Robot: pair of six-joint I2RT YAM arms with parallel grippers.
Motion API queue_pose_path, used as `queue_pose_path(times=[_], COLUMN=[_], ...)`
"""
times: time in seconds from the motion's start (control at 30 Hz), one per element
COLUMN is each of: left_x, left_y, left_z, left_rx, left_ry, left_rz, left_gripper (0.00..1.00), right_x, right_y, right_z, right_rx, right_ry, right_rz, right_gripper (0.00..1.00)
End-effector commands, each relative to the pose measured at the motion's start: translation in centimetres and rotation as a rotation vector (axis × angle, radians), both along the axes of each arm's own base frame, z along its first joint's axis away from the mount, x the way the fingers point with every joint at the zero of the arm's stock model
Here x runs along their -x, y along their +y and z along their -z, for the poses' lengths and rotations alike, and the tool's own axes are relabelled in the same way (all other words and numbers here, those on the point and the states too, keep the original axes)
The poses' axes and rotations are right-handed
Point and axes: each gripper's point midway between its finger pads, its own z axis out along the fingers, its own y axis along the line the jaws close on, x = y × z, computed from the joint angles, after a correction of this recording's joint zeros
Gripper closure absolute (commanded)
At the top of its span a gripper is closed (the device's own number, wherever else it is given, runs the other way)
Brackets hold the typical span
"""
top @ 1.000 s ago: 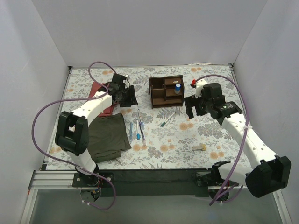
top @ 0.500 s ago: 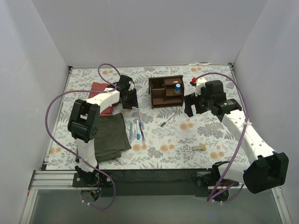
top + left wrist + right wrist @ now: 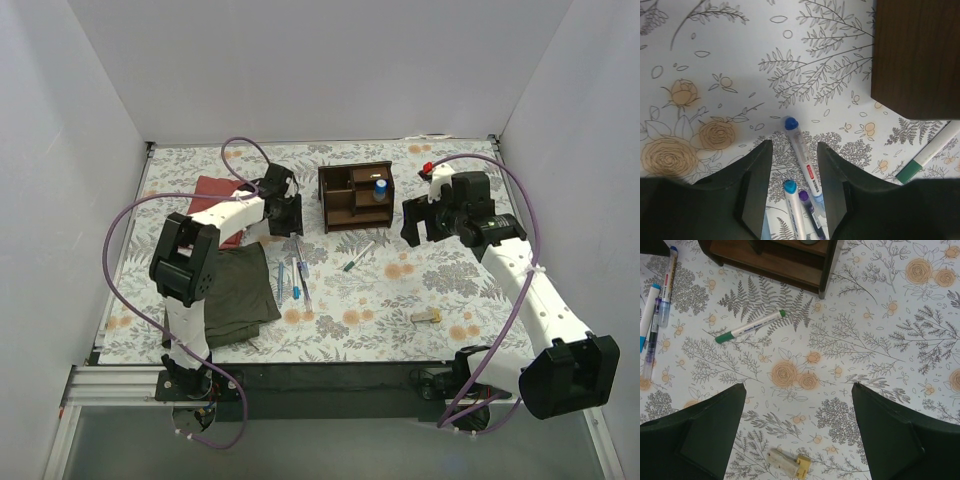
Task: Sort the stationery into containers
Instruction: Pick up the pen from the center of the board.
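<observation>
The dark brown organiser [image 3: 354, 197] stands at the back middle, with the blue-capped cylinder [image 3: 380, 190] in a right compartment. Four pens [image 3: 295, 268] lie in front of it to the left. My left gripper [image 3: 285, 215] is open and empty above their far ends. In the left wrist view, my left gripper [image 3: 794, 144] straddles a blue-capped white pen [image 3: 802, 162], beside another blue-tipped pen [image 3: 795, 210] and a purple one [image 3: 812, 215]. The white pen with a green tip [image 3: 358, 256] lies alone. My right gripper [image 3: 420, 222] is open and empty, right of the organiser. The beige eraser [image 3: 427, 316] lies near the front.
A red cloth [image 3: 215, 190] lies at the back left and an olive cloth [image 3: 232, 290] at the front left. White walls close the table on three sides. In the right wrist view, the eraser [image 3: 788, 463] lies between the fingers, with the green-tipped pen [image 3: 750, 326] and the organiser [image 3: 775, 257] ahead.
My left gripper has moved down, closer to the pens. My right gripper has barely moved. Both stay open.
</observation>
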Motion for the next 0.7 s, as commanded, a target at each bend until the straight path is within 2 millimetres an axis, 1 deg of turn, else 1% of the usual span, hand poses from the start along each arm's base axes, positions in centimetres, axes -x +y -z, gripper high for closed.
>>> queue_pose_path(times=[0.0,0.17,0.43,0.57,0.67], left_x=[-0.7,-0.5,-0.7,-0.6,-0.8], left_y=[-1.1,-1.1,-1.2,-1.4,-1.5], left_z=[-0.5,0.1,0.9,1.6,1.6], left_rx=[-0.018,-0.039,-0.058,-0.064,-0.067], left_ry=[-0.044,-0.035,-0.033,-0.021,-0.027], left_rz=[0.03,0.027,0.04,0.05,0.057], left_gripper=[0.59,0.6,0.64,0.69,0.72], right_x=[-0.2,0.0,0.4,0.2,0.0], right_y=[0.1,-0.3,-0.4,-0.6,-0.8], right_z=[-1.3,-1.2,-0.6,-0.6,-0.6], right_rx=[-0.025,-0.029,-0.036,-0.033,-0.033], right_ry=[-0.059,-0.059,-0.045,-0.043,-0.04], right_rz=[-0.01,0.0,0.002,0.007,0.013], right_gripper=[0.04,0.04,0.04,0.04,0.04])
